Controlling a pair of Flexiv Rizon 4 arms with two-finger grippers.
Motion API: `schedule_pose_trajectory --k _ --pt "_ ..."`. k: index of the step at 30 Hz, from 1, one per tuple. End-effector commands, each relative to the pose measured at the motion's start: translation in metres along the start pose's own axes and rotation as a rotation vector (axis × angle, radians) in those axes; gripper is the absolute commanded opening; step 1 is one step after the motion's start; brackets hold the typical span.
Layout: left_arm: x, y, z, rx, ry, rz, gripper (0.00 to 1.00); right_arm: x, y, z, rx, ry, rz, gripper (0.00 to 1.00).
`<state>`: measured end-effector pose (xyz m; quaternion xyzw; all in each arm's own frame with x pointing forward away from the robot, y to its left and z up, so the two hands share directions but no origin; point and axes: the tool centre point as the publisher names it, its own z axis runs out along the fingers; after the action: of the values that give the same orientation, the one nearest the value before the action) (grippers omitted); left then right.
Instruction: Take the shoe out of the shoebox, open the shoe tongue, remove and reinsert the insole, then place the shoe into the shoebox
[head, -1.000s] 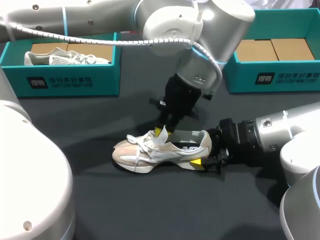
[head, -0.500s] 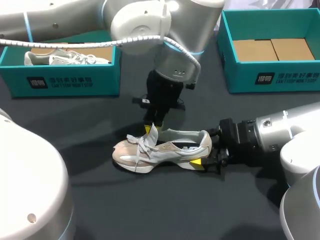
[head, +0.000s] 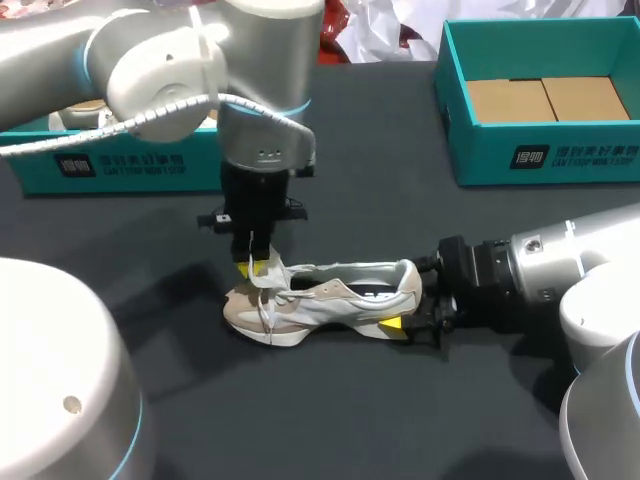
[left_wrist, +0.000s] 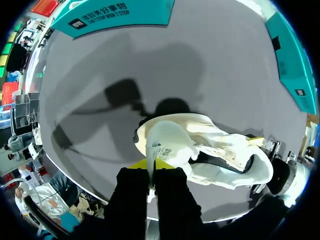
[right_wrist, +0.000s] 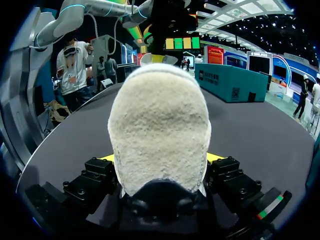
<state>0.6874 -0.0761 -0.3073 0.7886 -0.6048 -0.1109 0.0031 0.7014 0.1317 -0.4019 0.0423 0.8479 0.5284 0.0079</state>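
Observation:
A cream and beige sneaker lies on its sole on the dark table, toe to the left. My left gripper hangs over the lace area, shut on the white tongue. In the left wrist view the tongue is pinched between the yellow tips of that gripper and folded over toward the toe. My right gripper comes in low from the right and clasps the heel from both sides. The fuzzy heel fills the space between the fingers of this gripper.
A teal shoebox stands at the back left, partly hidden by my left arm. A second teal box with a cardboard floor stands at the back right. Bare dark table lies in front of the shoe.
My left arm has swung left from mid-shoe toward the toe, drawing the tongue forward with it. The right arm and the shoe's heel have stayed in place.

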Motion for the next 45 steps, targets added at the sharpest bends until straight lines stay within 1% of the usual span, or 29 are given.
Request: schedule_pose_trajectory --k 1,4,5,6,7,12,16,19,27,31,34,38,45 --pt "-0.014 -0.003 0.015 -0.012 0.159 0.004 0.00 0.001 -0.002 0.000 0.006 -0.001 0.001 0.00" --pt "-0.012 -0.001 0.026 -0.014 0.129 0.005 0.00 0.001 -0.002 0.000 0.006 -0.001 0.001 0.00" --pt "-0.011 -0.001 0.029 -0.016 0.116 0.004 0.02 0.001 -0.002 0.000 0.006 -0.001 0.001 0.00" --pt "-0.010 -0.001 0.032 -0.019 0.104 0.005 0.05 0.001 -0.002 0.000 0.006 -0.001 0.001 0.00" --pt "-0.010 -0.001 0.034 -0.022 0.099 0.007 0.11 0.001 -0.002 0.000 0.006 -0.001 0.001 0.00" --pt "-0.010 -0.003 0.042 -0.036 0.058 0.007 0.25 0.001 -0.002 0.000 0.006 -0.001 0.001 0.00" --pt "-0.015 -0.002 0.044 -0.033 0.039 0.007 0.41 0.001 -0.002 0.000 0.006 -0.001 0.001 0.00" --pt "-0.019 -0.002 0.046 -0.023 0.006 0.014 0.44 0.001 -0.002 0.000 0.006 -0.001 0.001 0.00" --pt "-0.028 0.001 0.055 0.007 -0.092 0.057 0.47 0.001 -0.002 0.000 0.006 -0.001 0.001 0.00" --pt "-0.034 0.003 0.045 0.015 -0.080 0.067 0.47 0.001 -0.002 0.000 0.006 -0.001 0.001 0.00" --pt "-0.038 0.006 0.033 0.050 -0.076 0.084 0.48 0.001 -0.002 0.000 0.006 -0.001 0.001 0.00" --pt "-0.043 0.009 0.009 0.083 -0.037 0.107 0.49 0.001 -0.002 0.000 0.006 -0.001 0.001 0.00" --pt "-0.044 0.015 -0.038 0.084 0.095 0.223 0.50 0.001 -0.002 0.000 0.006 -0.001 0.001 0.00"
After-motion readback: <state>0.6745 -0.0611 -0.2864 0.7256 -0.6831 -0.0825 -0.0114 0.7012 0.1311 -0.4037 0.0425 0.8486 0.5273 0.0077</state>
